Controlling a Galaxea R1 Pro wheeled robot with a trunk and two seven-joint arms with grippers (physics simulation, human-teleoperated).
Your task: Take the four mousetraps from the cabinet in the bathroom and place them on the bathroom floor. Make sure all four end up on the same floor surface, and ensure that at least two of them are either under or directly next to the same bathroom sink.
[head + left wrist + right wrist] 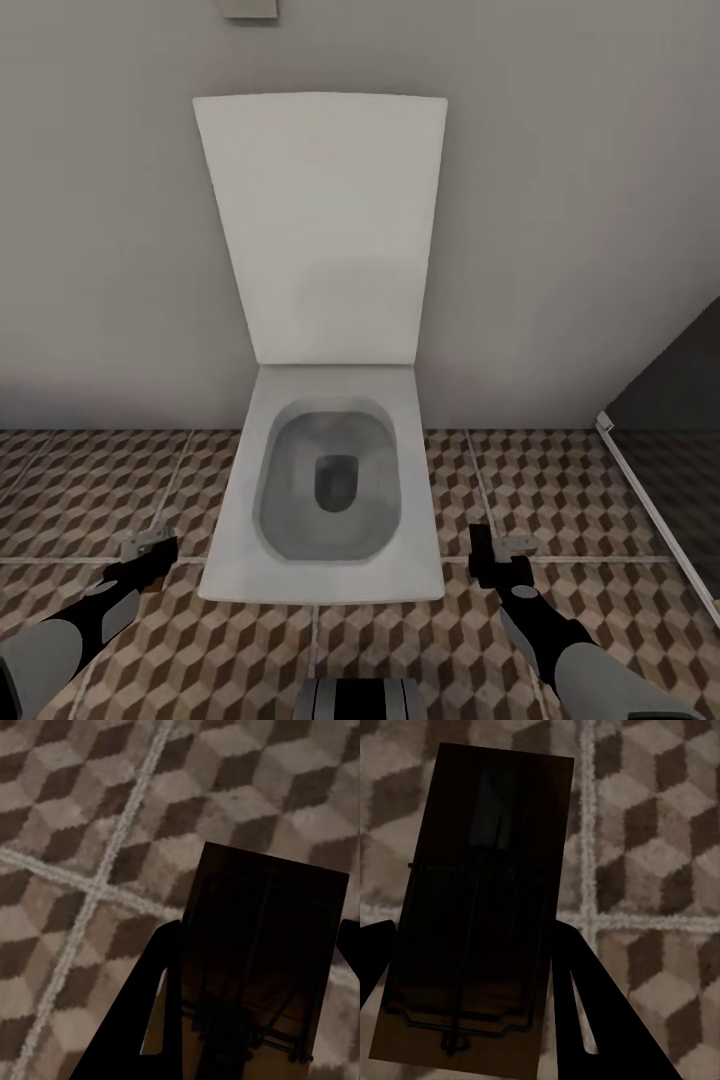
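Each claw is clenched on a small flat rectangular wooden mousetrap with dark wire. The left claw, at the lower left of the head view, carries one mousetrap. The right claw, lower right, carries the other. Both hang above the brown, beige and white cube-patterned tiled bathroom floor. A white rectangular toilet with raised lid sits at centre. The sink isn't here, so I'd judge it best to keep both grips firm and level while turning toward it, lowering each board flat before letting go.
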